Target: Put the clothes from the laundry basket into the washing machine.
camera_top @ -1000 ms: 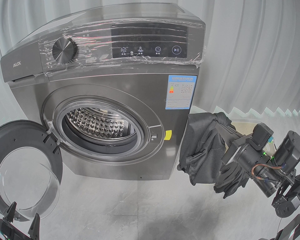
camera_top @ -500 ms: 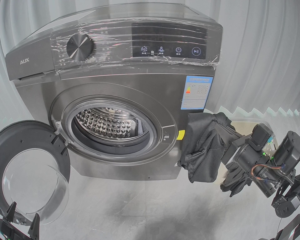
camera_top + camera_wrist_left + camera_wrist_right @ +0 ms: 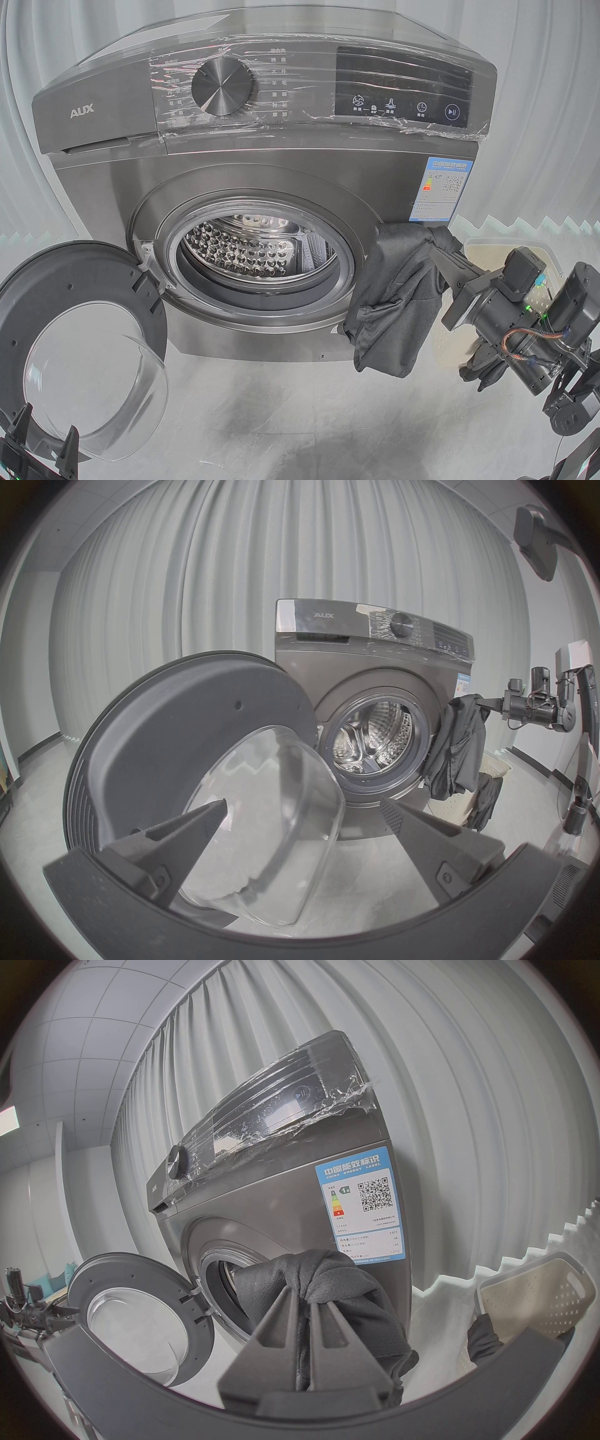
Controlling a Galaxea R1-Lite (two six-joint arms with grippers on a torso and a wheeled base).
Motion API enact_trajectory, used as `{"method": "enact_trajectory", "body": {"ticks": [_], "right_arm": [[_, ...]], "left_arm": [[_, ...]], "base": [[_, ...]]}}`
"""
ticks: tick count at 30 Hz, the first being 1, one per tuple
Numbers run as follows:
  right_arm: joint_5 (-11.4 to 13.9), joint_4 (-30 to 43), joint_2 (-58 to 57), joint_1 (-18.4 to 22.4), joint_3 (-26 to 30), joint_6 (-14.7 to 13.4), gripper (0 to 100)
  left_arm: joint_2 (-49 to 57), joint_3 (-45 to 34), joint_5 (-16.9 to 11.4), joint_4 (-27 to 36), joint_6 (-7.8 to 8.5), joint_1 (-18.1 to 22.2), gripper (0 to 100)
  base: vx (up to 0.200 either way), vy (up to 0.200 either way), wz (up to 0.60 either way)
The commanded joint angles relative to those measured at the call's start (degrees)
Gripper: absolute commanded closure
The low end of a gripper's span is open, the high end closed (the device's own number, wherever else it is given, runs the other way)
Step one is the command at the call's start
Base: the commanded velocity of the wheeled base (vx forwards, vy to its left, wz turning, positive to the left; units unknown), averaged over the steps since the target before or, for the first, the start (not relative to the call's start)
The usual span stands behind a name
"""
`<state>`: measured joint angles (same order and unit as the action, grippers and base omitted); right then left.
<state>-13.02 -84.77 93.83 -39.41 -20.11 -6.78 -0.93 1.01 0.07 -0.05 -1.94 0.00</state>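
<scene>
The grey washing machine (image 3: 262, 150) stands with its round door (image 3: 75, 337) swung open to the left and its steel drum (image 3: 256, 250) exposed. My right gripper (image 3: 440, 253) is shut on a dark garment (image 3: 394, 300), which hangs just right of the drum opening, in front of the machine's face. In the right wrist view the fingers (image 3: 284, 1329) pinch a bunched fold of the garment (image 3: 337, 1285). The cream laundry basket (image 3: 494, 250) sits on the floor behind that arm, with another dark cloth (image 3: 484, 369) draped over its rim. My left gripper (image 3: 40, 440) is open, low beside the door.
The open door's clear bowl (image 3: 269, 817) bulges out close to my left gripper (image 3: 300, 811). White curtains (image 3: 550, 112) hang behind and beside the machine. The grey floor (image 3: 281, 406) lies in front of it.
The whole head picture has shifted, the machine sliding right in view. The held garment now hangs closer to the drum opening, its lower part swung left. The left gripper stays open.
</scene>
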Motion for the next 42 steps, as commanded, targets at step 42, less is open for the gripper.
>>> {"method": "enact_trajectory", "body": {"ticks": [42], "right_arm": [[0.1, 0.05, 0.21, -0.05, 0.69, -0.43, 100]], "left_arm": [[0.93, -1.01, 0.01, -0.04, 0.0, 0.0, 0]], "base": [[0.0, 0.071, 0.0]]}}
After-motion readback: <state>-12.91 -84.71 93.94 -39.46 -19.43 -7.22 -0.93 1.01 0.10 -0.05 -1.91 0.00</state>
